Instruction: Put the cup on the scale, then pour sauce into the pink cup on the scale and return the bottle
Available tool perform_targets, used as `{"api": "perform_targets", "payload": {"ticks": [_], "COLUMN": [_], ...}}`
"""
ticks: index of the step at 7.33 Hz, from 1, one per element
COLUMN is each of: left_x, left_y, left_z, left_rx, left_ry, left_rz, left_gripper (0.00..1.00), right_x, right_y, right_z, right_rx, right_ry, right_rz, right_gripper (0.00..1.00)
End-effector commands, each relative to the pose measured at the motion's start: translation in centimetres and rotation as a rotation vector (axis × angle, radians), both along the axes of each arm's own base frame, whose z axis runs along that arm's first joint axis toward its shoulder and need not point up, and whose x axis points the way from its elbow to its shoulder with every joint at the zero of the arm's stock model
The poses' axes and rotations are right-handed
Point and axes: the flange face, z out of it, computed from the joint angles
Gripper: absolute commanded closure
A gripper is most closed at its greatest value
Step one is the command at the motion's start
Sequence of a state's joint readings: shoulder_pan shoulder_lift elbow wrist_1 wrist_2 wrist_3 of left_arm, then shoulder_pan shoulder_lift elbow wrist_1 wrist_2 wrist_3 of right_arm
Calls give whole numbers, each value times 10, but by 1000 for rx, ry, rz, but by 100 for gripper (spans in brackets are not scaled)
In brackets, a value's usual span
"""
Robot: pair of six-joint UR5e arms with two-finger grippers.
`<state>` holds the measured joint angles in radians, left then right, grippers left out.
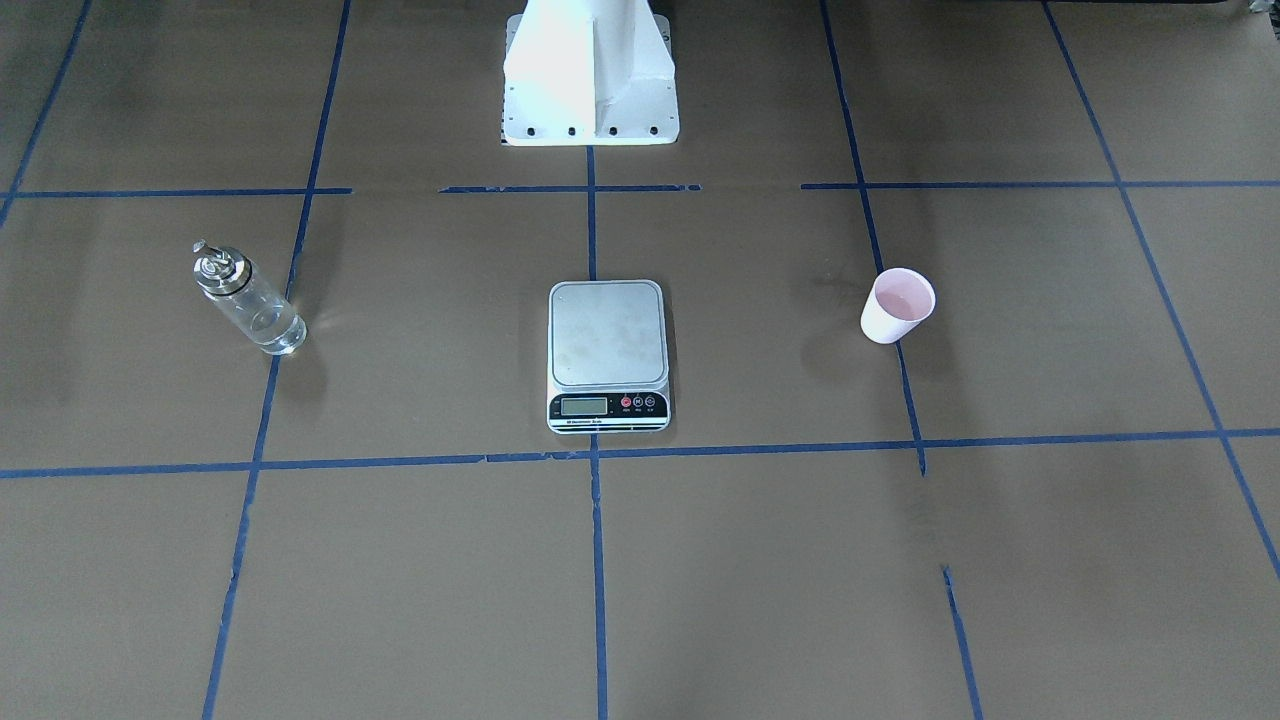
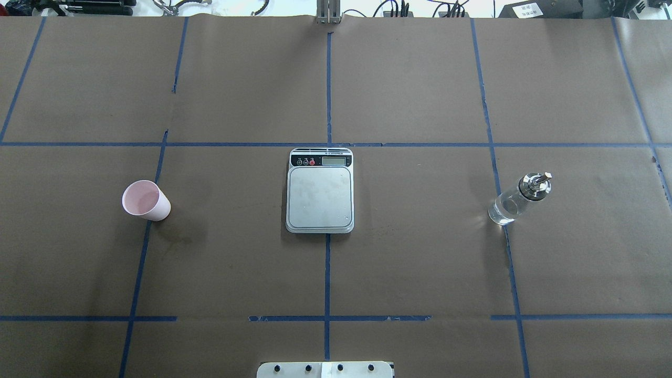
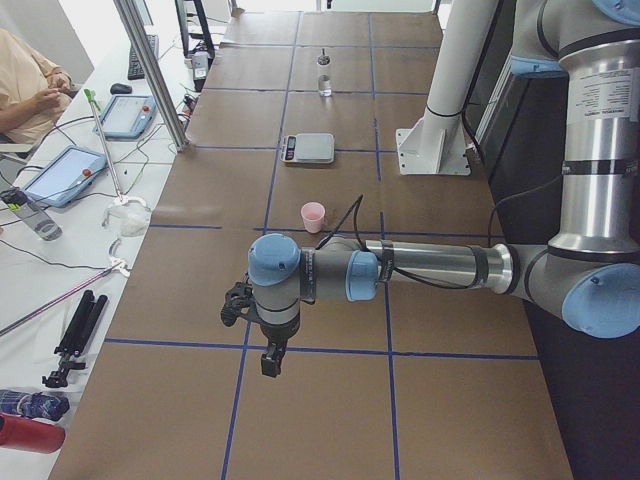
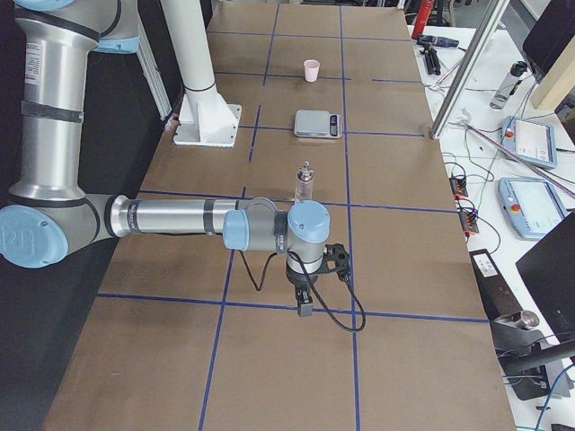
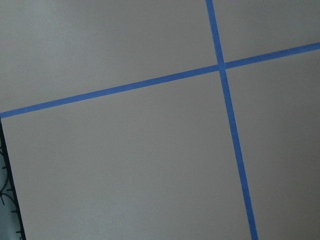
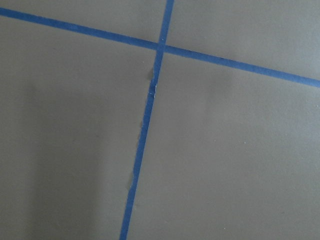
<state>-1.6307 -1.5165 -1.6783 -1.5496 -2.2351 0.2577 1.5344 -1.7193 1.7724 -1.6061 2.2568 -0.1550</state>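
The pink cup [image 1: 897,305] stands upright on the table, on my left side [image 2: 145,200], apart from the scale. The scale [image 1: 607,350] lies at the table's middle [image 2: 319,191] with its silver plate bare. The glass bottle [image 1: 247,298] with a silver pourer cap stands on my right side [image 2: 517,199], with clear sauce in its lower part. My left gripper [image 3: 270,360] hangs over the table's left end, far from the cup [image 3: 313,215]. My right gripper [image 4: 304,305] hangs over the right end, short of the bottle [image 4: 305,184]. I cannot tell whether either is open or shut.
The white robot base [image 1: 590,80] stands behind the scale. Blue tape lines [image 5: 220,67] cross the brown paper; the right wrist view shows only paper and tape [image 6: 160,47]. A side bench holds tablets [image 3: 65,175], and an operator [image 3: 25,85] sits there.
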Motion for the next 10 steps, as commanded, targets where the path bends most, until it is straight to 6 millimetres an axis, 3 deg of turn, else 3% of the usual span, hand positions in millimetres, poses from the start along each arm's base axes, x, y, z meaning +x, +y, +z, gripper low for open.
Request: {"api": "perform_targets", "payload": {"ticks": [1, 2, 4, 6, 7, 8, 9, 10], "left_x": [2, 11, 16, 26, 48, 102, 141, 185], "left_y": [-12, -23, -33, -38, -38, -35, -35, -27], "left_z": [-23, -41, -82, -102, -121, -121, -136, -165], "left_rx": [155, 325, 665, 601, 643, 600, 461, 404], "left_ry": [8, -9, -16, 119, 175, 255, 330, 341], "left_rz": [5, 23, 28, -61, -37, 22, -58, -125], "left_gripper": [0, 0, 0, 0, 0, 0, 0, 0], "right_x": [-7, -11, -13, -13, -15, -17, -19, -22], "right_y": [-21, -42, -52, -53, -52, -51, -51, -52], "right_z": [-35, -59, -75, -71, -64, -70, -70, -73], "right_rx": [61, 149, 299, 253, 232, 246, 245, 246], "right_ry": [-65, -69, -79, -87, -121, -144, -146, -151], "right_rz": [-2, -8, 6, 56, 49, 39, 40, 38], "right_gripper": [0, 0, 0, 0, 0, 0, 0, 0]}}
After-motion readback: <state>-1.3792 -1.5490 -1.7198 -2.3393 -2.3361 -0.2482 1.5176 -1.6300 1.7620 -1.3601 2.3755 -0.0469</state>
